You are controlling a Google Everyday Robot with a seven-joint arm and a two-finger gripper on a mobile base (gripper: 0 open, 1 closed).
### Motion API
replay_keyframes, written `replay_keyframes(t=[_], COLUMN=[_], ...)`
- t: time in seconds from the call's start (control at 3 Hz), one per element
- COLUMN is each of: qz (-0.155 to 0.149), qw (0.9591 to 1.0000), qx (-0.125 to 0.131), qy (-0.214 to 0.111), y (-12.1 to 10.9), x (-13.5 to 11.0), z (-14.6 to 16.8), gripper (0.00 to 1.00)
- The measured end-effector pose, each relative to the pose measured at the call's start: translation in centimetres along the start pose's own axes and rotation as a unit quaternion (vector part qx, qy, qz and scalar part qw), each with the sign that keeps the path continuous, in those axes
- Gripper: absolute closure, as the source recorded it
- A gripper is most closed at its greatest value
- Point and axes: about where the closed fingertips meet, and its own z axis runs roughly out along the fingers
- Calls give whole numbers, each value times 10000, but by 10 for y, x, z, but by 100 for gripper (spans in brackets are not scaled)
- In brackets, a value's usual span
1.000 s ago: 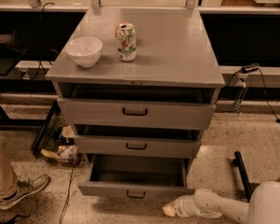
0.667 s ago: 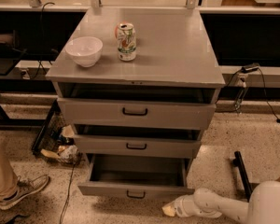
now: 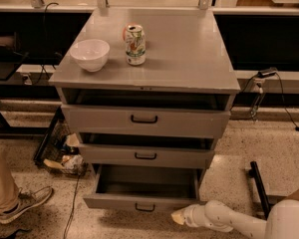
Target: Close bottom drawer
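Note:
The bottom drawer (image 3: 144,202) of the grey cabinet stands pulled well out, its plain grey tray showing and a small black bar handle on its slim front. The middle drawer (image 3: 145,156) and the top drawer (image 3: 144,119) above it are each out a little. My gripper (image 3: 180,217) is low near the floor, just in front of the bottom drawer's front, near its right end, at the end of my white arm (image 3: 224,218) that reaches in from the lower right.
A white bowl (image 3: 89,54) and a drink can (image 3: 135,45) stand on the cabinet top (image 3: 189,54). A person's leg and shoe (image 3: 17,200) are at lower left. Clutter in a wire rack (image 3: 60,153) sits left of the cabinet. A black bar (image 3: 259,188) lies on the floor at right.

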Motion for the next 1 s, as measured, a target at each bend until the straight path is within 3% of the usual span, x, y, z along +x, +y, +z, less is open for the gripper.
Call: replay_keyframes(t=[0.33,0.67,1.0], qz=[-152,-153,-297], qw=[9994,9994,9977], qx=[55,56,184], qy=[-306,-307,-585], y=[-16,-16,-39], x=[-22,-22,-52], z=[15,15,17], gripper=[100,100,100])
